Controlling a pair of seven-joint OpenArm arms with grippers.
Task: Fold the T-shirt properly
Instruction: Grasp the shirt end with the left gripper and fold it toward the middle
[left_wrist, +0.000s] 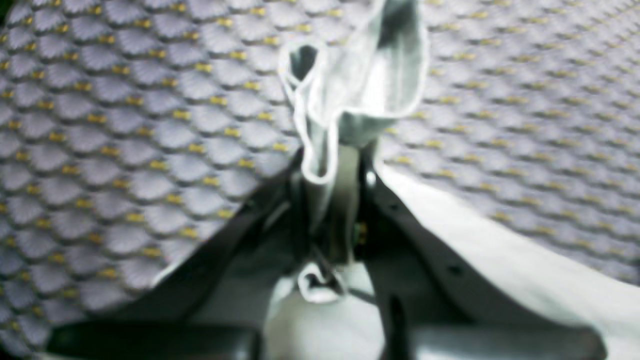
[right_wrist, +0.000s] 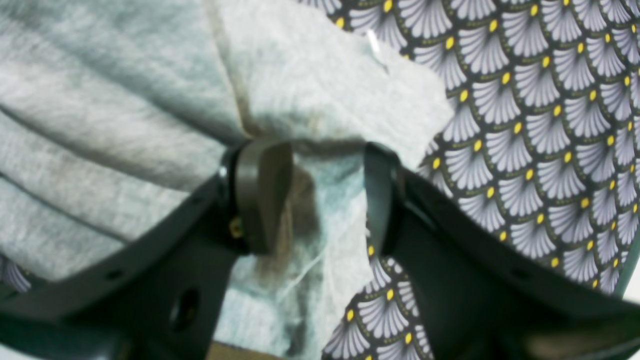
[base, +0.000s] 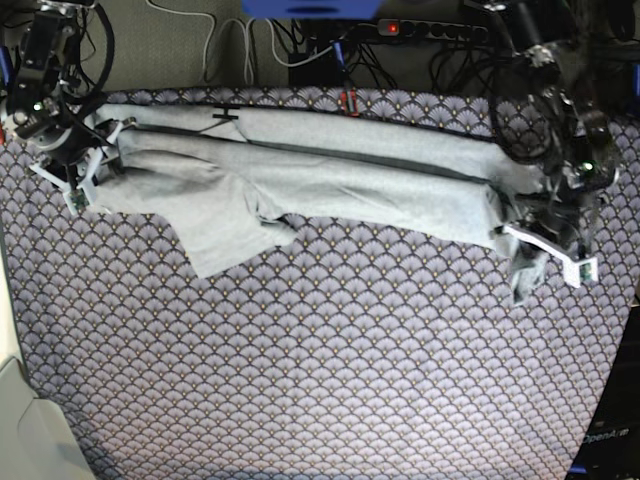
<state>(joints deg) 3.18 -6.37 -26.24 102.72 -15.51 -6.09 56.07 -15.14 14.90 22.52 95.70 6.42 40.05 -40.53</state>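
Right tool (right_wrist: 320, 195) stood with jaws apart astride one end of the soft, limp light grey cotton T-shirt (base: 330, 180). From it the shirt ran as a long band across the fan-patterned bench (base: 320, 360) to the left tool (left_wrist: 330, 200), clamped on a bunched hem. Likely light; best gripped at edges.

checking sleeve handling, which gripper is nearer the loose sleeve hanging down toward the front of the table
Right. The right gripper sits at the T-shirt's end just beside the loose sleeve; the left gripper pinches the shirt's far opposite end.
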